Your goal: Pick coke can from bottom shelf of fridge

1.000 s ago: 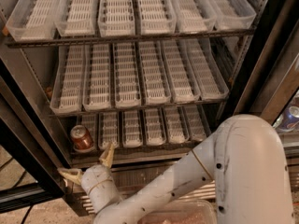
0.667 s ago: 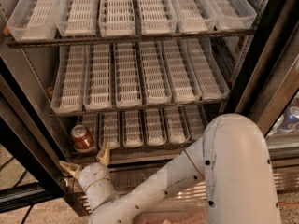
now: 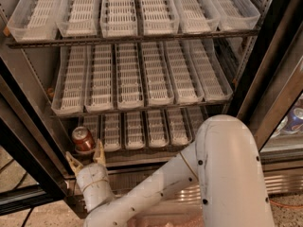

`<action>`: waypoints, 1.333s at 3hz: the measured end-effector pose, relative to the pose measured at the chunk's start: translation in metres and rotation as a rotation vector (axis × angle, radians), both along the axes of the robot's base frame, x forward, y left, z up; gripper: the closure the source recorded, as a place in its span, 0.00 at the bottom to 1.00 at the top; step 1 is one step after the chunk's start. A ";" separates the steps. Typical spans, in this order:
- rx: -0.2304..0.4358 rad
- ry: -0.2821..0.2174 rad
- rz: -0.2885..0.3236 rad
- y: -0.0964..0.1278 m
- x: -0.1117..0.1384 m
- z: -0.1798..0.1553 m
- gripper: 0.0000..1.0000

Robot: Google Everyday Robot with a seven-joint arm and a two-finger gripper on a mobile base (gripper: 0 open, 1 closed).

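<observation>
Sitting upright at the far left of the bottom shelf, the coke can occupies the leftmost lane tray. The gripper hangs just below and in front of it at the shelf edge, fingers spread apart and gripping nothing. Whether a fingertip touches the can cannot be told. The white arm runs rightward to a bulky elbow. The fridge frame stands right, with a blue and silver can beyond it.
</observation>
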State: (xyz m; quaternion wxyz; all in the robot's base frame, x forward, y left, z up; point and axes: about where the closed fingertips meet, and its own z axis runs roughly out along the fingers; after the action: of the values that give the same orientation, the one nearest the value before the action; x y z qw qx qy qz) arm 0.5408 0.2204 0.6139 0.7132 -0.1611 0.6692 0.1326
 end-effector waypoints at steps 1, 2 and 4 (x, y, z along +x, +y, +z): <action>0.005 -0.010 -0.009 0.003 0.004 0.001 0.38; 0.003 -0.015 -0.014 0.006 0.008 0.001 0.38; -0.008 -0.013 -0.035 0.005 0.019 -0.004 0.42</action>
State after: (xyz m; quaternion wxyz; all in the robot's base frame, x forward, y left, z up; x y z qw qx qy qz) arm 0.5595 0.2252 0.6096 0.7189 -0.1532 0.6679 0.1163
